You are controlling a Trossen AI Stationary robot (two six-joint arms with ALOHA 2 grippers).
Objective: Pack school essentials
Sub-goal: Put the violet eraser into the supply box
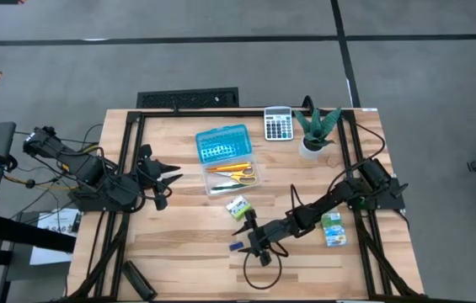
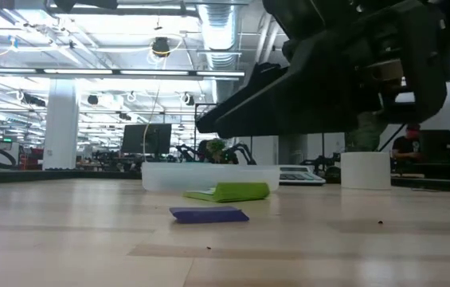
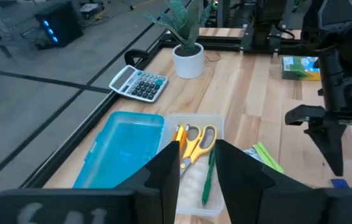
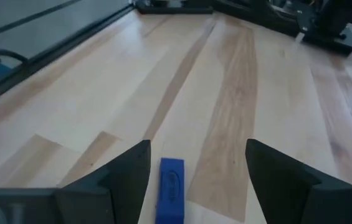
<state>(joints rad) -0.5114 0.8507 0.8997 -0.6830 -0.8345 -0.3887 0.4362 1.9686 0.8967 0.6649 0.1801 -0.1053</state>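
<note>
A clear tray [image 1: 233,177] holds yellow-handled scissors [image 3: 197,142], orange pencils and a green pen [image 3: 208,177]; its blue lid [image 1: 222,143] lies open behind it. A green-white block [image 1: 238,206] and a tiny blue piece [image 1: 235,247] lie flat on the table, and a green-blue packet [image 1: 333,229] lies at the right. My right gripper [image 4: 197,155] is open and low near the front, one finger on each side of the blue piece [image 4: 171,186] without touching it. My left gripper [image 3: 197,152] hovers left of the tray, slightly open and holding nothing.
A grey calculator [image 1: 279,123] and a potted plant [image 1: 315,130] stand at the far edge. A black object [image 1: 136,282] lies at the near left corner, and a cable loop [image 1: 263,273] lies near the front edge. The green-white block and the blue piece lie between the tray and the front edge.
</note>
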